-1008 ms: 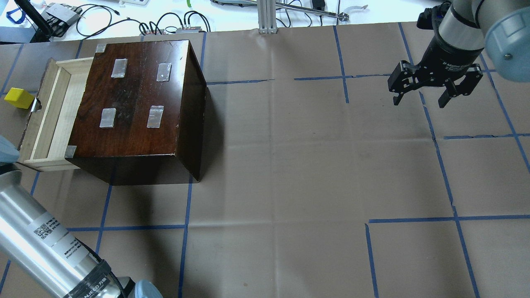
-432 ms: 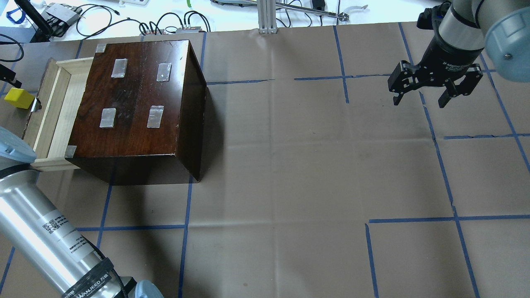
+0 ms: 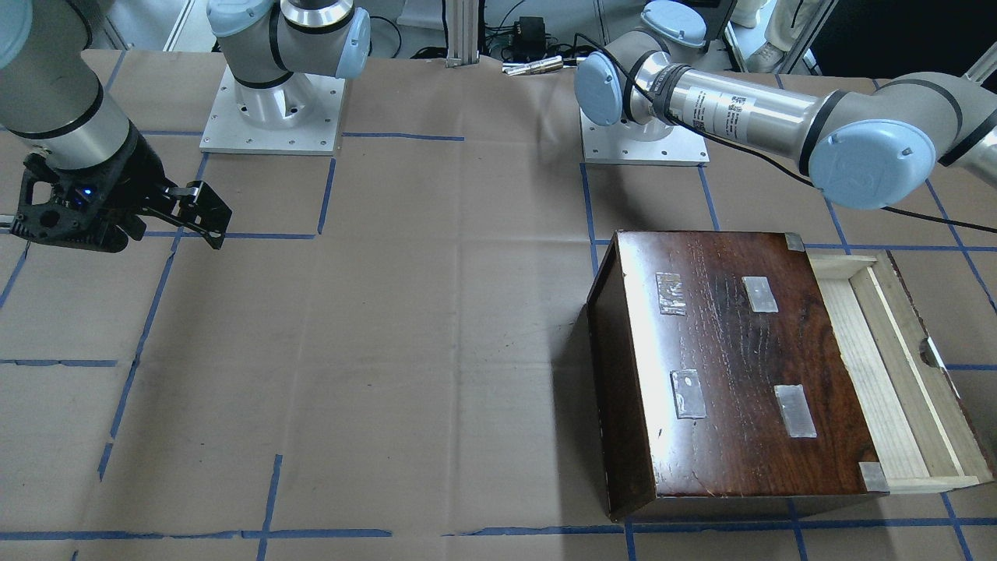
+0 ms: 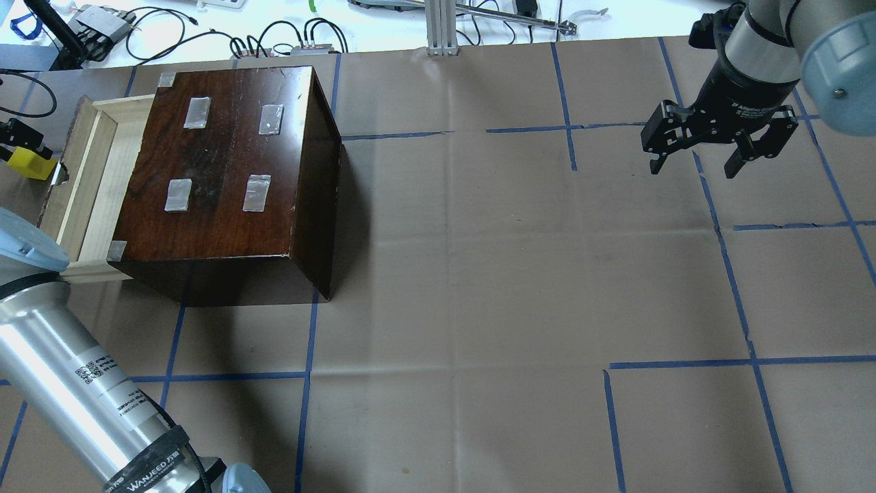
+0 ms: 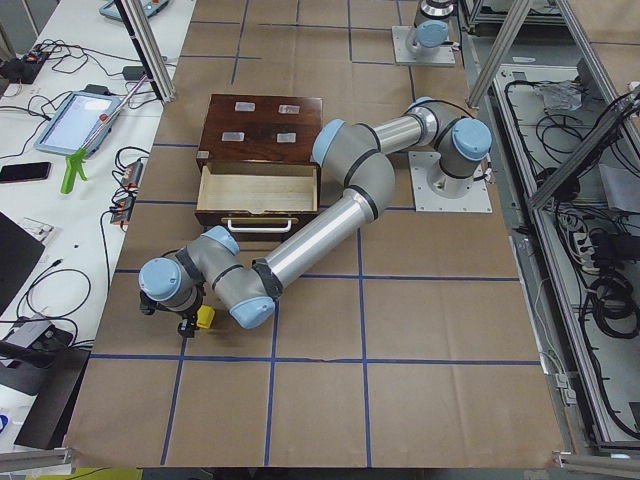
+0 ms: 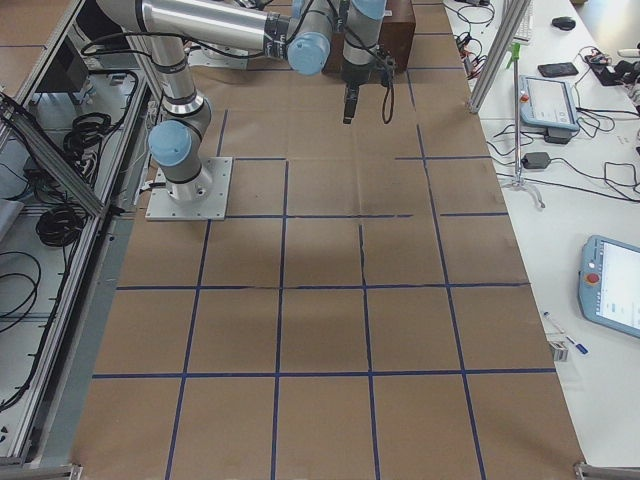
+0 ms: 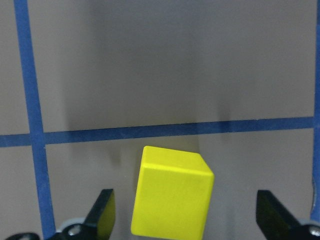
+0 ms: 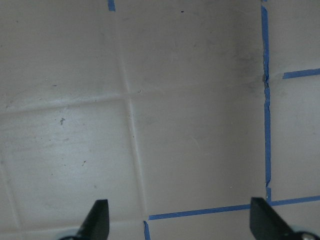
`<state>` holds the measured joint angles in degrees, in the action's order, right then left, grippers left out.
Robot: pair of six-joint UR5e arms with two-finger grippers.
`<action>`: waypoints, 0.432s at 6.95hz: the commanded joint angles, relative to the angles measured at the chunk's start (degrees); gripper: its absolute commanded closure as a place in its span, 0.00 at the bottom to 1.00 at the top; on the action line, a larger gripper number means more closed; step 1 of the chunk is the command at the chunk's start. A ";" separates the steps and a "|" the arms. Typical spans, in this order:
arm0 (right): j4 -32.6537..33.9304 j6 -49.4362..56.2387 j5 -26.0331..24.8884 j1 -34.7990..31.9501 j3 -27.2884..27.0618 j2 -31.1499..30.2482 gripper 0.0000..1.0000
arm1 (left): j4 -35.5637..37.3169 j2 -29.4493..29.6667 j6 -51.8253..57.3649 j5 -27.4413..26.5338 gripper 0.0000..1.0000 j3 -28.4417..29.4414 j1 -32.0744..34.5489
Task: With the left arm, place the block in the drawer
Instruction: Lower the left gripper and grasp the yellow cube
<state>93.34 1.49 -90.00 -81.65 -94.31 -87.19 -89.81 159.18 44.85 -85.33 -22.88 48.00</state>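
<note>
The yellow block (image 7: 172,192) stands on the brown paper beside a blue tape line, just outside the drawer's dark front (image 4: 31,164). My left gripper (image 7: 185,200) is open and straddles it, with a gap on both sides; only a bit of the gripper shows at the left edge of the overhead view (image 4: 15,133). The exterior left view shows the gripper over the block (image 5: 205,318). The pale wood drawer (image 4: 109,185) is pulled out of the dark-brown box (image 4: 226,157) and looks empty (image 3: 872,374). My right gripper (image 4: 693,169) is open and empty, far to the right.
The left arm's silver forearm (image 4: 75,383) crosses the near left corner, with a blue joint cap next to the drawer's near end. Cables and devices lie beyond the table's far edge (image 4: 274,34). Blue tape lines grid the brown paper (image 4: 479,274).
My left gripper has come into the overhead view at the left edge and now partly covers the block. The left forearm and its joint cap shifted. The right arm has not moved.
</note>
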 commanded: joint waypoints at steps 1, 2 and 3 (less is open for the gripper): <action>0.00 0.00 0.00 0.00 0.00 0.09 0.00 | 0.08 0.34 -0.02 -0.01 0.43 0.02 -0.01; 0.00 0.00 0.00 0.00 0.00 0.00 0.00 | 0.08 0.34 -0.11 -0.01 0.65 0.02 -0.01; 0.00 0.00 0.00 0.00 0.00 0.00 0.00 | 0.08 -0.18 -0.11 -0.01 0.70 0.02 0.08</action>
<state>93.34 1.49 -90.00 -81.65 -94.31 -87.16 -89.74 159.37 44.77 -85.34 -22.85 48.00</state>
